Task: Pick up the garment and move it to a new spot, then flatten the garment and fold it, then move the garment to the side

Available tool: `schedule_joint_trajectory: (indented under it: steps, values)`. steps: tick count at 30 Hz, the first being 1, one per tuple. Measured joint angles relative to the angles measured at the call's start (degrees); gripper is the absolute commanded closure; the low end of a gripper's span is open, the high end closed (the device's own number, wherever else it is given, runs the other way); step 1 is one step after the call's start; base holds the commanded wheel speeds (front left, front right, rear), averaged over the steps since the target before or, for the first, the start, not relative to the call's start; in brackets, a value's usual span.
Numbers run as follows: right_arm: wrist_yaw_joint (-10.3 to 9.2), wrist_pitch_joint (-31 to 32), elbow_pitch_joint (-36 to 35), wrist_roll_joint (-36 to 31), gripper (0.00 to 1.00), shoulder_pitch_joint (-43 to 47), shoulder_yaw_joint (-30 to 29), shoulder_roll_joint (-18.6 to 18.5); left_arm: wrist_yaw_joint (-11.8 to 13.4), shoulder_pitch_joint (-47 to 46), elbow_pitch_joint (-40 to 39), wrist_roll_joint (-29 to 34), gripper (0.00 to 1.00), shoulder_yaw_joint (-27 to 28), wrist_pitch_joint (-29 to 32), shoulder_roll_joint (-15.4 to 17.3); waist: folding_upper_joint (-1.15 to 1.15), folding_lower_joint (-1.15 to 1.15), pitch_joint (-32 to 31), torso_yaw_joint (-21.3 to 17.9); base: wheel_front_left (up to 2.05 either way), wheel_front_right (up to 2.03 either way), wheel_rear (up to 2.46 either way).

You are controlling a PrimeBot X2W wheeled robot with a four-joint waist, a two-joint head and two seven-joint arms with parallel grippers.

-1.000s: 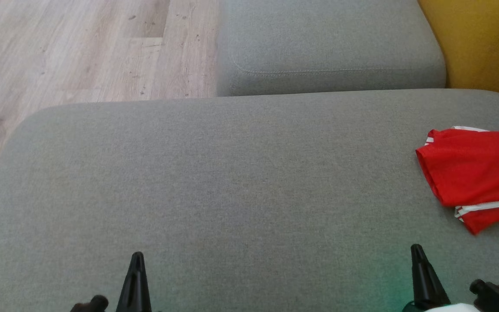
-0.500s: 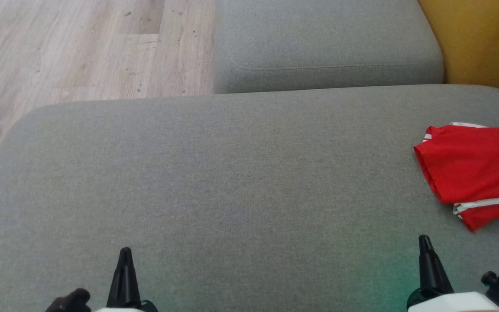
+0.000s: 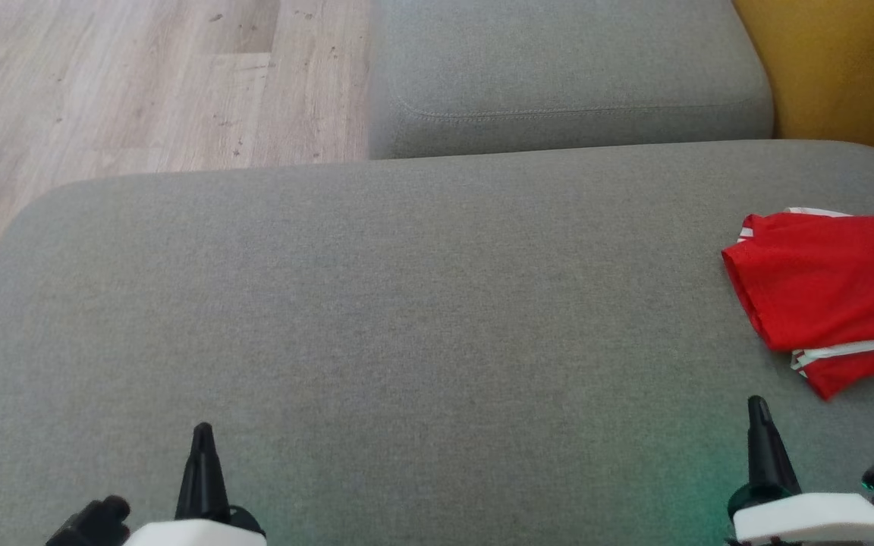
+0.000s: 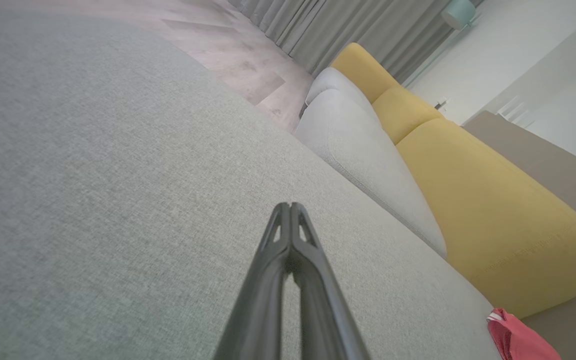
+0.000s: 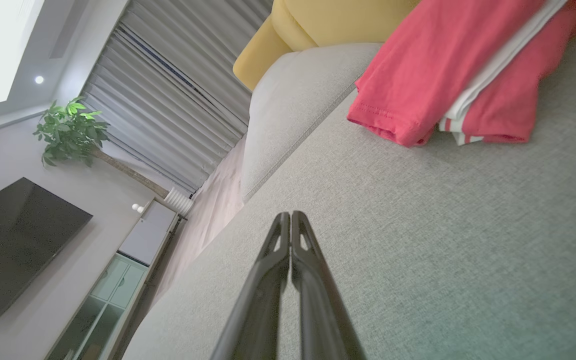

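- Shut and empty, the left pincer point(image 3: 202, 431) and right pincer point(image 3: 757, 404) have edged forward, apart
- The garment point(image 3: 824, 288), beyond and right of the right pincer, is unmoved; seemingly already folded aside

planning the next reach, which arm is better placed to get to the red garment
Right. The right fingers sit close to the red garment, which lies at the right side of the grey cushion; the left fingers are far across it. Both pairs are shut.
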Motion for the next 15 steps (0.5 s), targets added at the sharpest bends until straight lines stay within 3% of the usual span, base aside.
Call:
schedule_joint_trajectory:
  steps: [15]
  values:
    - [0.0,2.44,0.75,9.87,1.0,-2.42,-1.43,-0.13,-1.75,-1.94,1.1,-10.6,1.0,2.11,2.32,0.03,0.0,0.0,0.66,-0.56,0.0,0.0,0.0]
